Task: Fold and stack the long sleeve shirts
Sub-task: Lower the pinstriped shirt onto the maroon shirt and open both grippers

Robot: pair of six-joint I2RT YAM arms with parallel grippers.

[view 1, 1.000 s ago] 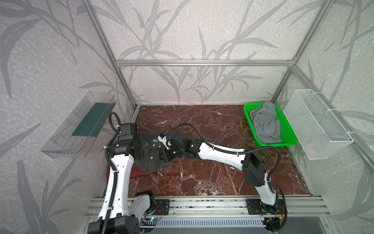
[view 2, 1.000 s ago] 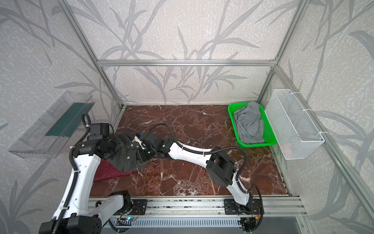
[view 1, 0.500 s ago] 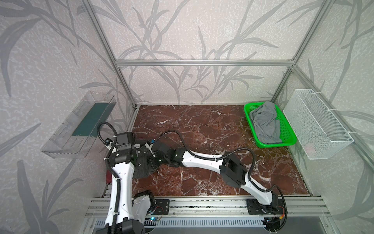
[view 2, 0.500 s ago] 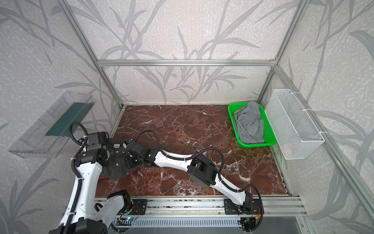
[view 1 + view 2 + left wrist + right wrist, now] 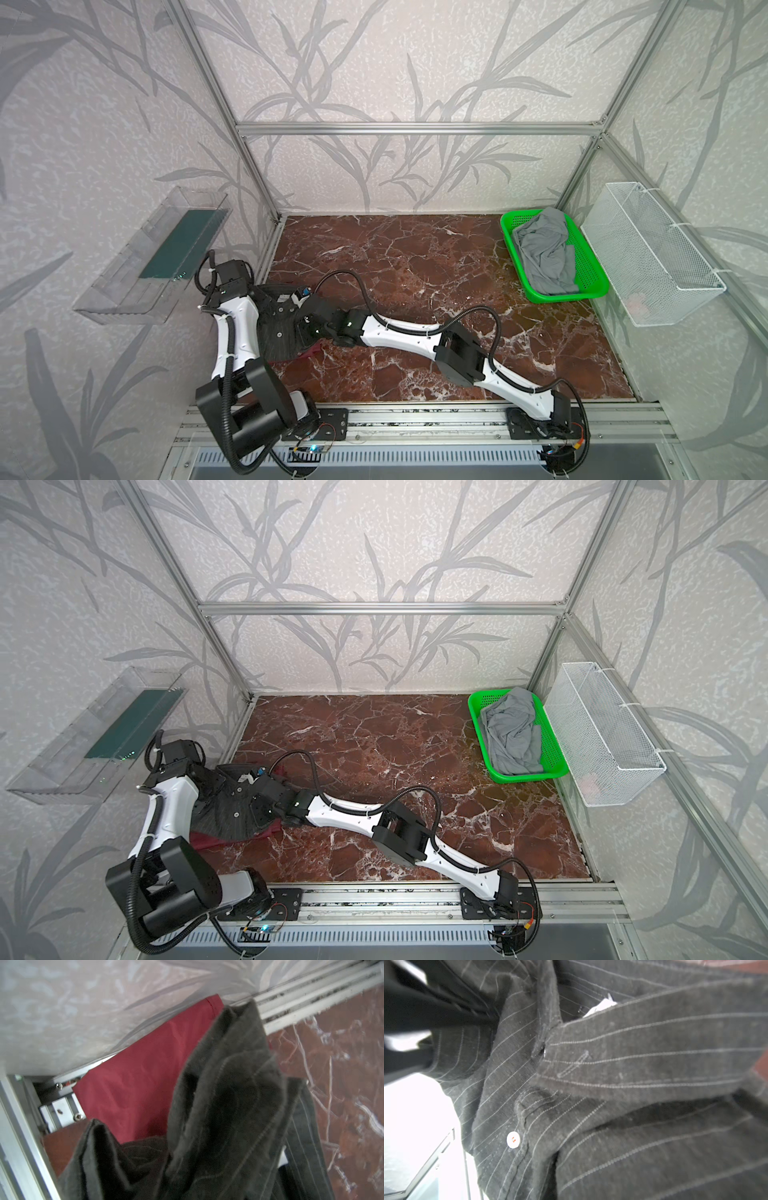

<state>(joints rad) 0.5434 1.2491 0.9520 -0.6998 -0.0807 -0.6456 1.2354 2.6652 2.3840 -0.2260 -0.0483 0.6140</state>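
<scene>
Currently you have the brown marble tabletop (image 5: pixel 415 257) spanning the cell floor. On the right wall hangs a white wire basket (image 5: pixel 648 266); something pale lies at its bottom, too faint to identify. On the left wall sits a clear plastic bin (image 5: pixel 137 274) with a dark green sheet (image 5: pixel 178 245) inside. At the tabletop's far right corner stands a green basket (image 5: pixel 590 286) holding a crumpled grey cloth (image 5: pixel 544 249).

Your charcoal pinstripe shirt (image 5: pixel 278 332) is bunched at the near left of the tabletop, raised between both arms, over the maroon shirt (image 5: pixel 145 1074), which lies flat beneath it against the left frame rail.

Right gripper (image 5: pixel 305 322): jaws clenched on the charcoal pinstripe shirt near its collar. Left gripper (image 5: pixel 210 777): at the same fabric; you cannot tell how its jaws stand.

In the right wrist view, a white label (image 5: pixel 600 1006) peeks from inside the collar, its print too blurred to read. Below it sits a white button (image 5: pixel 513 1140) sewn with red thread.
</scene>
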